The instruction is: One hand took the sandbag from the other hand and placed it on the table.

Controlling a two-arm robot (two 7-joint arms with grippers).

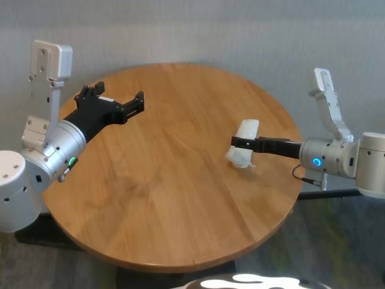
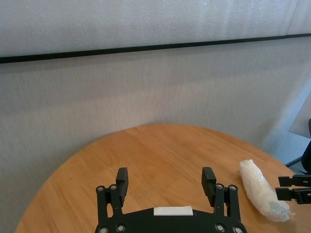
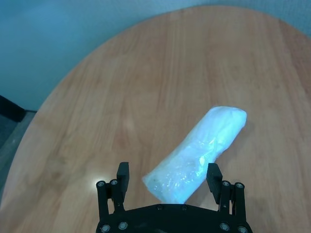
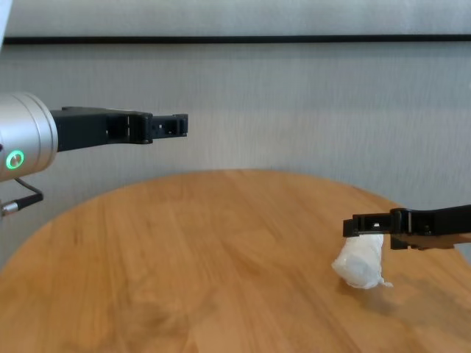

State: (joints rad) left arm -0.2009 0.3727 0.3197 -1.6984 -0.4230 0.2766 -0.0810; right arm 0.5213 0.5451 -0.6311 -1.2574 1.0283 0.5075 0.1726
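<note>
**A:** Where was the sandbag [image 1: 243, 143] when you looked?

**B:** Lying on the table [image 1: 168, 180], right side. My right gripper [image 3: 167, 182] stood over its near end with jaws spread wide on both sides, gripping nothing. I judged it released, since the bag's weight rested on the wood.

**A:** And the left gripper [image 1: 137, 102]?

**B:** Wide open and empty, raised above the far left of the table, well apart from the bag, so out of the way.
</note>
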